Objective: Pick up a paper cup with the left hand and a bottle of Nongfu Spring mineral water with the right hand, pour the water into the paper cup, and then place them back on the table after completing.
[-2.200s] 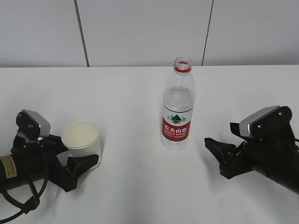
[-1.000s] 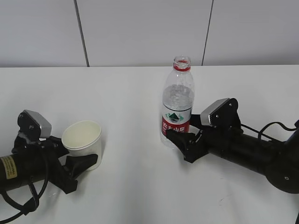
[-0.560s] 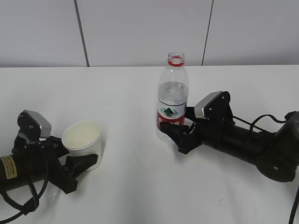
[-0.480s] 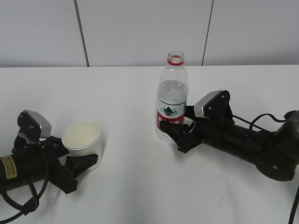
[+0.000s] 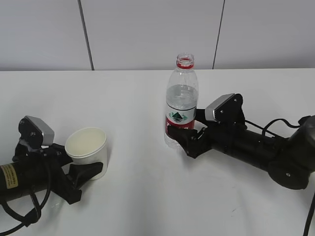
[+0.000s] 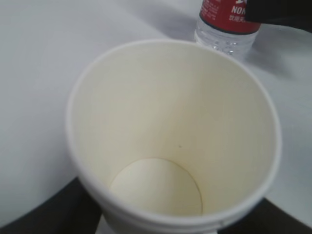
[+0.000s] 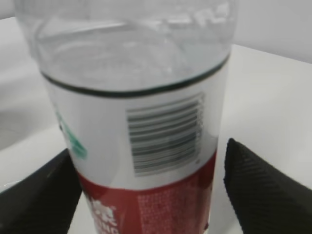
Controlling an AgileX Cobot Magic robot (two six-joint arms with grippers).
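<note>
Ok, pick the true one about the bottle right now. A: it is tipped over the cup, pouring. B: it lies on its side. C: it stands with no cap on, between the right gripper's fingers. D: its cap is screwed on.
C: the bottle stands with an open neck, the right gripper at its label, and the cup sits apart and empty.

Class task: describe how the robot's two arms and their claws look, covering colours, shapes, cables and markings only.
Both arms are black and tubular, each carrying a small grey camera box near its two-fingered black claw. The left arm bears a yellow label and a looping black cable. The right arm has no yellow label; a thin black cable arcs above it. The right claw's fingers have finely ribbed black pads.
</note>
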